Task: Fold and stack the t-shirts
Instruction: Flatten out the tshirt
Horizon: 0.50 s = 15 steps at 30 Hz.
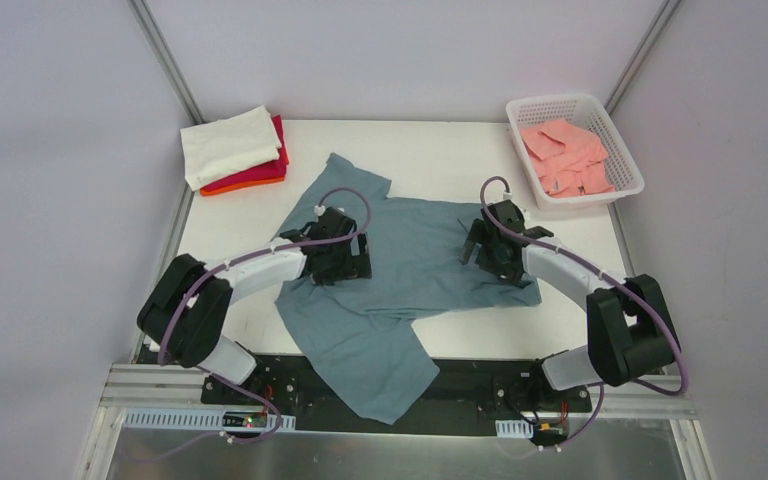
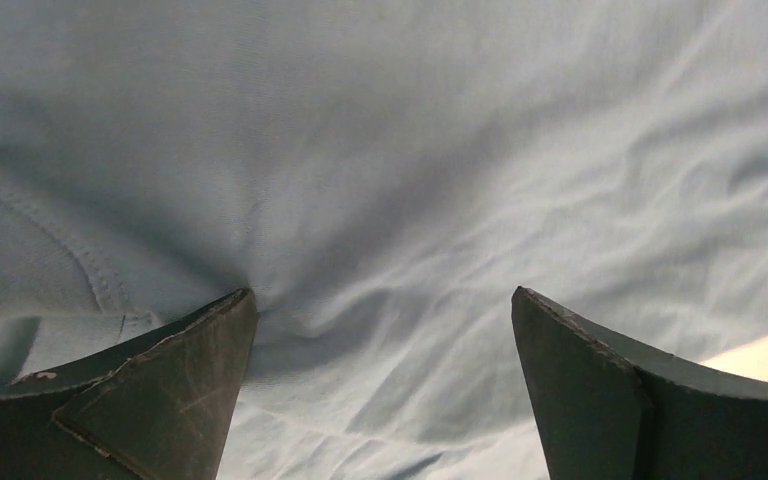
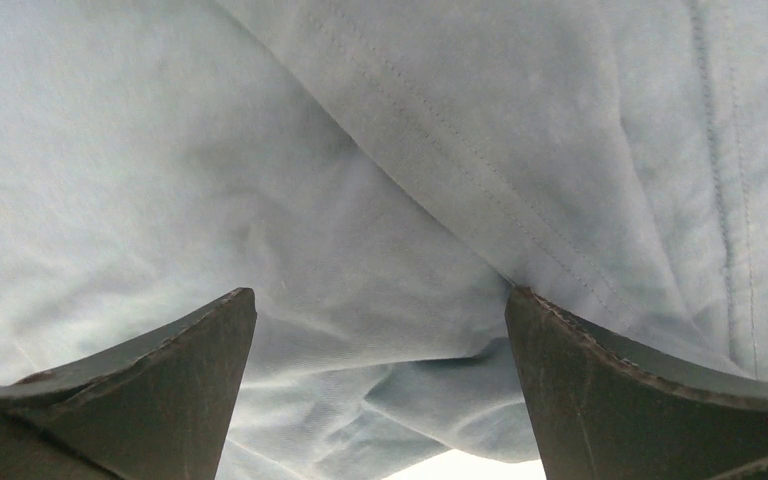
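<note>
A slate blue-grey t-shirt (image 1: 415, 255) lies spread and rumpled across the middle of the table, one part hanging over the near edge. My left gripper (image 1: 358, 258) is open, fingertips pressed down on the shirt's left part; the cloth (image 2: 380, 200) fills that wrist view. My right gripper (image 1: 475, 248) is open and rests on the shirt's right part near a stitched hem (image 3: 480, 170). A folded stack (image 1: 235, 150) of cream-white, red and orange shirts sits at the back left. Salmon-pink shirts (image 1: 567, 155) lie in the basket.
A white plastic lattice basket (image 1: 620, 150) stands at the back right corner. Grey walls and metal posts enclose the white table (image 1: 430, 150). The black base rail runs along the near edge.
</note>
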Tool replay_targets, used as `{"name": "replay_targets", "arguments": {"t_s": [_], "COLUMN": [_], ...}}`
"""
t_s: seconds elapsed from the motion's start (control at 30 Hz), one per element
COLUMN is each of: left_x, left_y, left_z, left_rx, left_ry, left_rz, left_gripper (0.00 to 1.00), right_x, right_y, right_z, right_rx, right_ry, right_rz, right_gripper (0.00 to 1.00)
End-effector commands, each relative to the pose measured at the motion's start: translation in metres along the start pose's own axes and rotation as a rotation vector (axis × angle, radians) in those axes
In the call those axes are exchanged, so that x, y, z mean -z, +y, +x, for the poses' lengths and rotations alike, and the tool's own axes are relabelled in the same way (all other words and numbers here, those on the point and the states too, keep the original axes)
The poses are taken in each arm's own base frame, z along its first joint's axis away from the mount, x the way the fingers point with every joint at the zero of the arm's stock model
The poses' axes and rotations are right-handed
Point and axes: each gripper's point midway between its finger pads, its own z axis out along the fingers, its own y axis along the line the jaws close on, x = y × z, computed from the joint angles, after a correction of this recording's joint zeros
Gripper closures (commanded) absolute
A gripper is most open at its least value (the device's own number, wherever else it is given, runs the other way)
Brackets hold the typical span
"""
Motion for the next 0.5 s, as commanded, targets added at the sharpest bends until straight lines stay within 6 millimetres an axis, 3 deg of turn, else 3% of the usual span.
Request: {"name": "replay_targets", "arguments": {"t_s": [0.0, 0.17, 0.33, 0.47], "left_x": [0.029, 0.066, 0.082, 0.065], "left_y": [-0.007, -0.034, -0.02, 0.011], "left_z": [0.036, -0.022, -0.107, -0.179], "left_rx": [0.05, -0.025, 0.017, 0.122], "left_ry": [0.111, -0.076, -0.223, -0.254], "left_rz": [0.064, 0.122, -0.021, -0.086], "left_gripper": [0.01, 0.01, 0.01, 0.01], "right_x": [0.031, 0.04, 0.018, -0.006], "right_y": [0.011, 0.031, 0.056, 0.067], "right_z": [-0.021, -0.056, -0.076, -0.101], "right_rx": [0.081, 0.148, 0.265, 0.302], "right_ry": [-0.095, -0.18, -0.145, -0.157], "right_rz": [-0.014, -0.009, 0.001, 0.08], "right_gripper": [0.01, 0.01, 0.07, 0.14]}}
